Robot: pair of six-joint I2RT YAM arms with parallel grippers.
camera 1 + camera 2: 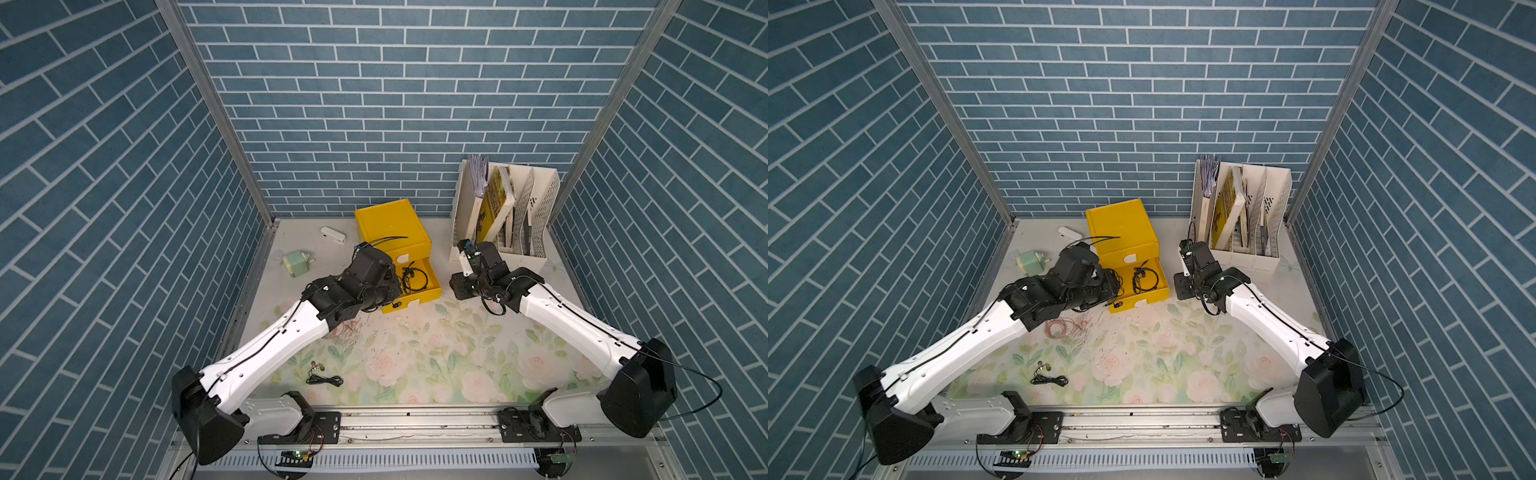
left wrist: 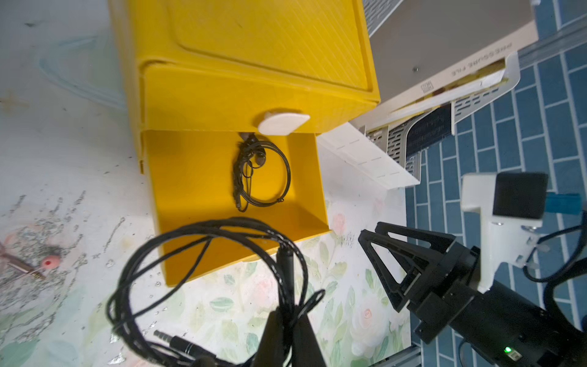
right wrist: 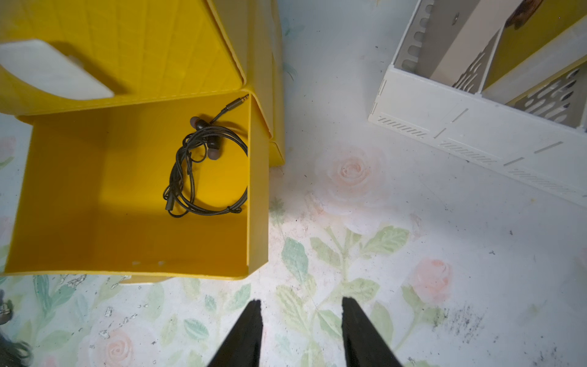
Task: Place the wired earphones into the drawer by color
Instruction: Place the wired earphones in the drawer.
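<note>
The left gripper point(image 2: 287, 313) is pinched shut on a loose black coil of twisted earphone cable point(image 2: 206, 276). It holds the coil where several strands bunch together, while the metal plug point(image 2: 178, 341) and the wide loops hang free. The coil hangs at the front wall of the pulled-out yellow plastic drawer point(image 2: 305, 178) of the cube-shaped yellow cabinet point(image 1: 388, 226), seemingly not yet inside. A second black earphone coil point(image 3: 206, 168) lies on that drawer's floor, toward the cabinet. The right gripper point(image 3: 301, 305) stands open and empty beside the drawer, on the side away from the left arm.

The cable looks very light and limp. It will probably sag and swing, and a loop may snag on the drawer's thin rim, so the bunched crossing is the sensible hold. Buds and plug are small, hard pieces. The cabinet is smooth moulded plastic with a ribbed top panel and a white rounded tab handle point(image 2: 282, 122). In front of the cabinet, on the flowered tabletop point(image 1: 436, 353), wait a thin pinkish-copper earphone coil point(image 1: 1061, 328) and another small black earphone coil point(image 1: 325, 379).
</note>
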